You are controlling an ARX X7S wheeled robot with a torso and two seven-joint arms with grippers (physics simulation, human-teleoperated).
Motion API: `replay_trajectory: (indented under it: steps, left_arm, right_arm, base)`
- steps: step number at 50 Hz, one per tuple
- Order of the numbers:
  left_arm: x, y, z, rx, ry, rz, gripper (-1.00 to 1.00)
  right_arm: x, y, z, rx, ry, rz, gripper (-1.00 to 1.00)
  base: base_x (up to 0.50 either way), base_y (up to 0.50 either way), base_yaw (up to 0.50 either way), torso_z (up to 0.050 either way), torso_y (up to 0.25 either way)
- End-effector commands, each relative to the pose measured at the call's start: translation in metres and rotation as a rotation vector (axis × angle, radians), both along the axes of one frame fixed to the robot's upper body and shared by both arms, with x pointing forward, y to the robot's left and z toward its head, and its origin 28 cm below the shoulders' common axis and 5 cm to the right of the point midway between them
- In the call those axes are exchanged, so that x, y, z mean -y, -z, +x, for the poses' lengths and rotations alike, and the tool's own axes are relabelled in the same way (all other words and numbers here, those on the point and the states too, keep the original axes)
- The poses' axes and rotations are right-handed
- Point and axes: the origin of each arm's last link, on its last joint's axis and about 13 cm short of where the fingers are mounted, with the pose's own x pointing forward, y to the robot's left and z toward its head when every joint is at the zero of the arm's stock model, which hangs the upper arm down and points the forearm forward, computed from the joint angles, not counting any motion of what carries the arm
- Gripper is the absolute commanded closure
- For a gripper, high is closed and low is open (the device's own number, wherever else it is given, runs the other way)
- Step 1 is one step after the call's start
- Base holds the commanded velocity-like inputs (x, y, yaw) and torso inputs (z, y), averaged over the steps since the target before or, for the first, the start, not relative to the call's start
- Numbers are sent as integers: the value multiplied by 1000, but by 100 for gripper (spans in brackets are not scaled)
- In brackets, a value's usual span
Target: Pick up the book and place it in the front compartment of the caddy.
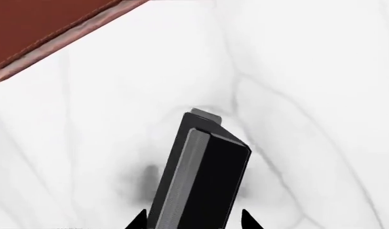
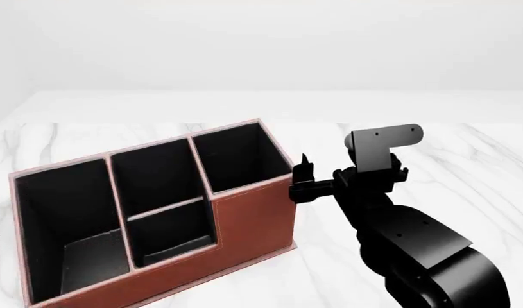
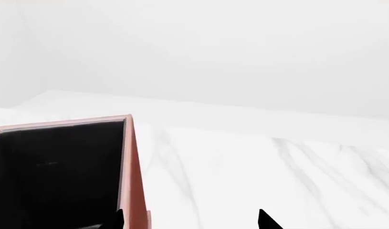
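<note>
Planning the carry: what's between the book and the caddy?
Nothing. In the left wrist view, only bare marble table lies between the book and the caddy.

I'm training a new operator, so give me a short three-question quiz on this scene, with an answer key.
1. True or false: the small black book with white page edges sits between the jaws of the left gripper.
2. How many black-lined cells does the reddish-brown leather-look caddy show in the head view? A two, B four, C six.
3. Fill in: between its jaws, the right gripper holds ____.
Key: 1 true; 2 B; 3 nothing.
</note>
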Motion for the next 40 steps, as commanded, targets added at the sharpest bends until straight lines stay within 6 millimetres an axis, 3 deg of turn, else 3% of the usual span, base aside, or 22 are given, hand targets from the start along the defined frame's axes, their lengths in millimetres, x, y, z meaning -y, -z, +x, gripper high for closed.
replay_trajectory:
  steps: [1, 15, 29, 40]
  left_arm:
    - [-2, 4, -1, -10, 2, 6, 100]
    - [-5, -4, 3, -1, 23, 102, 100]
    - [11, -68, 32, 113, 248, 301, 100]
    - [16, -102, 43, 167, 369, 335, 100]
  right_arm:
    - [0, 0, 0, -3, -2, 4, -100]
    - [1, 1, 1, -8, 4, 6, -100]
    - [3, -5, 1, 3, 9, 14, -100]
    - [1, -5, 1, 3, 7, 8, -100]
  base:
    - [0, 0, 0, 0, 0]
    - [0, 0, 0, 0, 0]
    - [0, 0, 0, 0, 0]
    - [0, 0, 0, 0, 1]
